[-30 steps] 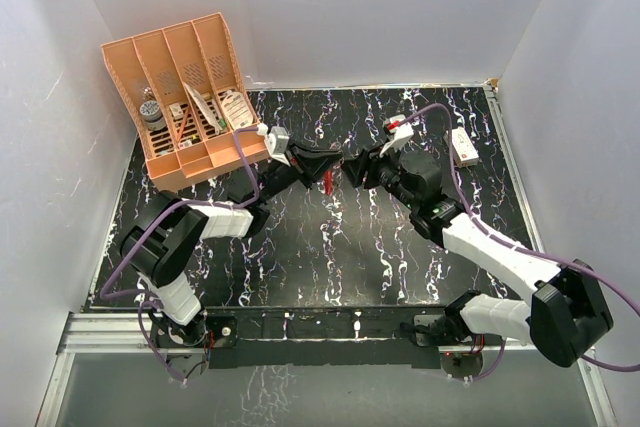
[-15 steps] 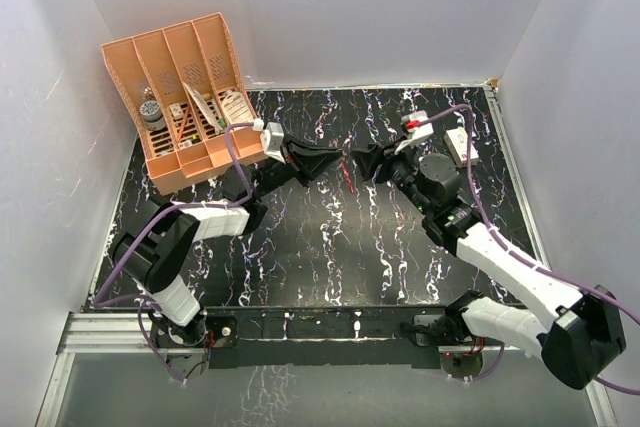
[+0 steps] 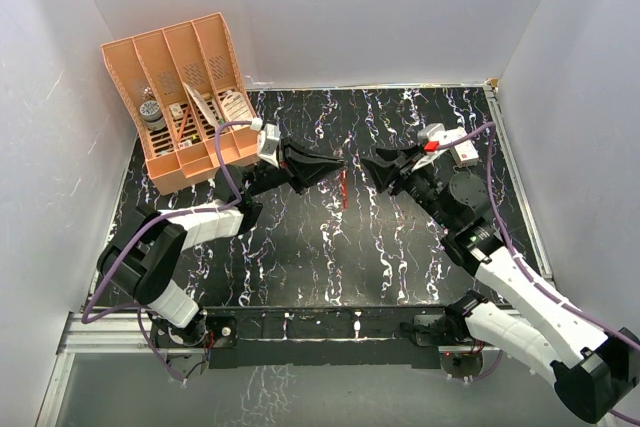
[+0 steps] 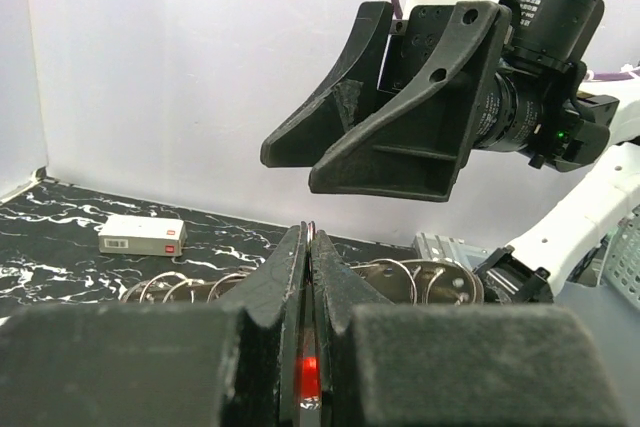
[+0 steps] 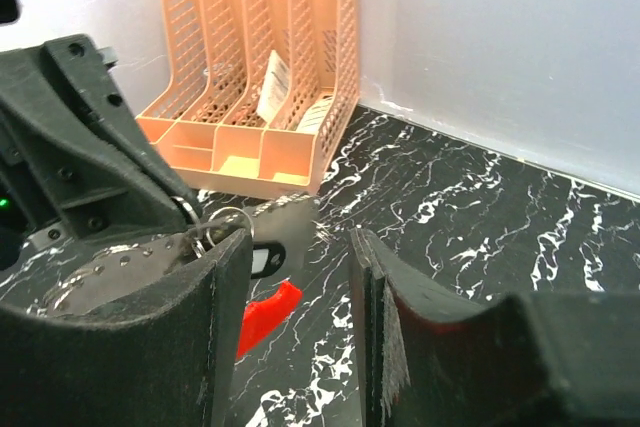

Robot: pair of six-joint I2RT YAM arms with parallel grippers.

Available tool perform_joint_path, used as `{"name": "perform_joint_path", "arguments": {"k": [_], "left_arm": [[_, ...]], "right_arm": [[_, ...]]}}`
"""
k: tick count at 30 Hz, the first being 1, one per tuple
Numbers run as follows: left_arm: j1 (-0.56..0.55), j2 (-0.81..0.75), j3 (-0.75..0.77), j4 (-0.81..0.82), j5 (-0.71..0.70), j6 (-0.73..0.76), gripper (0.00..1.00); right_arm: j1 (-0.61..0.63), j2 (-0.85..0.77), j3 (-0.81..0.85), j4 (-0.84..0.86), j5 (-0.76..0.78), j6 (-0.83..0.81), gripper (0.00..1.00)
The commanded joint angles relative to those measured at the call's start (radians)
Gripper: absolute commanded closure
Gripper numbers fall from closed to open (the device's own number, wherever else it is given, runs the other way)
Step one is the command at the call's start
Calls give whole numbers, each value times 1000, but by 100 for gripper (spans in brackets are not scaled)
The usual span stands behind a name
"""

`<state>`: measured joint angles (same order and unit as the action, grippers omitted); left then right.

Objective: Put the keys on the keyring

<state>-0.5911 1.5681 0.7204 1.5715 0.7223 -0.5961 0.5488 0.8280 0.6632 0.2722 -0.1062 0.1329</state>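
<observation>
Red plastic, a narrow straight strip at the keyring [image 3: 343,187], hung just beyond the tips of the left gripper [image 3: 330,169]. That gripper's jaws were pressed fully together on the ring, above the middle of the black marbled table [image 3: 320,257]. The right gripper [image 3: 378,169] faced it from just beside, its jaws parted and holding nothing.

In the right wrist view a flat silvery key [image 5: 280,235] with a dark patch showed close to the ring at the left gripper's tip. Whether it was already threaded on the loop could not be told.

A white box [image 3: 463,147] lay well apart near the right edge, and an orange file organiser [image 3: 185,87] stood at the far left corner.

Risks, as judged:
- The ring was pinched by a thin edge, so a push from the right gripper could twist it in the grip or knock it loose.
- A key only half on the loop could slide off and drop to the table.
- With the grippers this near, a misjudged approach could bring finger against finger instead of around the key.
</observation>
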Motion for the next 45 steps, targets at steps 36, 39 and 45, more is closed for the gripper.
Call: {"name": "perform_joint_path", "arguments": {"k": [36,39,45], "left_arm": [[5,-43,58,216,136,-121,100],[5,-35,70,216,151,-133,100],[4,-15,93,216,186,-160,100]], "right_arm": [[-1,36,25,93,-359,-52,69],[-1,42,26,102,-364,-50,69],[-1,50,31,105,-377,-57,69]]}}
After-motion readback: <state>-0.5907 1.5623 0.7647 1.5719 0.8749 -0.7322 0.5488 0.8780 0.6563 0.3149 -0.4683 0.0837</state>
